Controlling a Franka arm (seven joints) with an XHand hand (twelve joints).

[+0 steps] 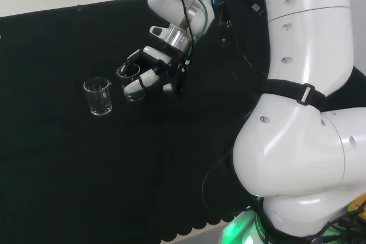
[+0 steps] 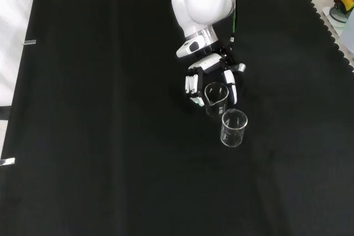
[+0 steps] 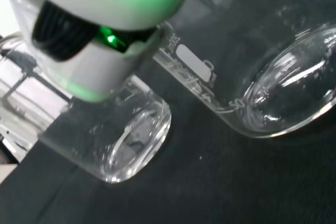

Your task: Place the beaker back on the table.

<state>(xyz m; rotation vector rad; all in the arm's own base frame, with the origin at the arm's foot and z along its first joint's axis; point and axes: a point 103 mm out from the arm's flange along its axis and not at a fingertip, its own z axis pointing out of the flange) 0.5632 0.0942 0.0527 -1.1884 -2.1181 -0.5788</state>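
In the head view the hand (image 1: 153,70) reaches down over the black cloth (image 1: 86,187) well in from its far edge, fingers curled round a small clear beaker (image 1: 129,78) whose dark mouth shows between them and the thumb; the beaker stands upright, its long axis vertical, and its foot looks to be at or just above the cloth, though I cannot tell whether it touches. A second beaker (image 1: 98,96) stands free just to the left of the held one in this view, upright with a pouring lip, apart from the fingers. In the front view the hand (image 2: 211,78) comes in from the top, a little right of the cloth's middle, with fingers (image 2: 192,88) on one side of the held beaker (image 2: 216,99) and the thumb on the other, so the glass sits straight between them; the free beaker (image 2: 233,127) stands just beside it, toward the near edge of the cloth (image 2: 99,136), a narrow gap between the two. In the wrist view the base of the free beaker (image 3: 126,140) lies close under a blurred white part of the hand (image 3: 100,30), clear and empty, with the held beaker (image 3: 268,98), marked with white graduations, beside it. Letting go, I judge, turns on that closeness: the fingers must open away without brushing the neighbour.
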